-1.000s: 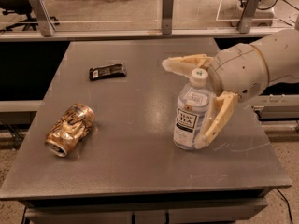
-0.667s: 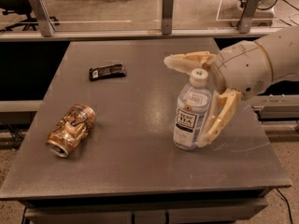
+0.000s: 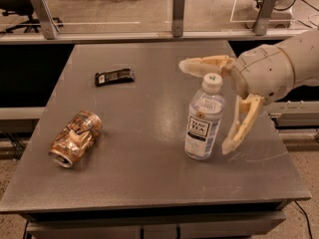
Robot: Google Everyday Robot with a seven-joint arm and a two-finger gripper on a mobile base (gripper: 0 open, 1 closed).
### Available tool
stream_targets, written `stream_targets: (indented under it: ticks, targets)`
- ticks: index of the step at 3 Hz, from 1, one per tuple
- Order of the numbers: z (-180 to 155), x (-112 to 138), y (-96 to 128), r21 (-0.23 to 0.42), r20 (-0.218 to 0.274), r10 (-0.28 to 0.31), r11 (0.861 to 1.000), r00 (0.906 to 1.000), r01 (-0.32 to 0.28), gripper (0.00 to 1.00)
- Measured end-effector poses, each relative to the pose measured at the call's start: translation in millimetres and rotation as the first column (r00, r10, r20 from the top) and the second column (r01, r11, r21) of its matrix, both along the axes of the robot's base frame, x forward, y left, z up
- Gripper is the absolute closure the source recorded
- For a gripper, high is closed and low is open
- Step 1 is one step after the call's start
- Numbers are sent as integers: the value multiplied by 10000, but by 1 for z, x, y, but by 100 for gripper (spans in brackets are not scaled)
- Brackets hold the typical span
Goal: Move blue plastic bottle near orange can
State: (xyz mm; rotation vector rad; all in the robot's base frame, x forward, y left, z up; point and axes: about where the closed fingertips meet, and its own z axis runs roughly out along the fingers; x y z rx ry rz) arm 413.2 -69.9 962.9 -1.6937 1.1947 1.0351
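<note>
Standing upright on the right half of the grey table [image 3: 149, 103], the blue plastic bottle [image 3: 202, 128] is well apart from the orange can [image 3: 75, 138], which lies on its side near the front left. The gripper [image 3: 206, 107] straddles the bottle, spread wide. Its lower finger [image 3: 244, 121], earlier against the bottle's side, now stands clear of it. A black wrapper [image 3: 114, 76] lies at the rear left.

Grey table [image 3: 149, 148]: blue plastic bottle [image 3: 203, 128], orange can [image 3: 75, 138], wrapper [image 3: 114, 76]; gripper [image 3: 204, 107] around bottle.
</note>
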Motion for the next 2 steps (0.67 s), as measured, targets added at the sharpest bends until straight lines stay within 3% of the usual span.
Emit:
stream_targets:
  ticks: [2]
  targets:
    - [2, 1, 5, 3, 62, -28, 10000, 10000, 28, 41]
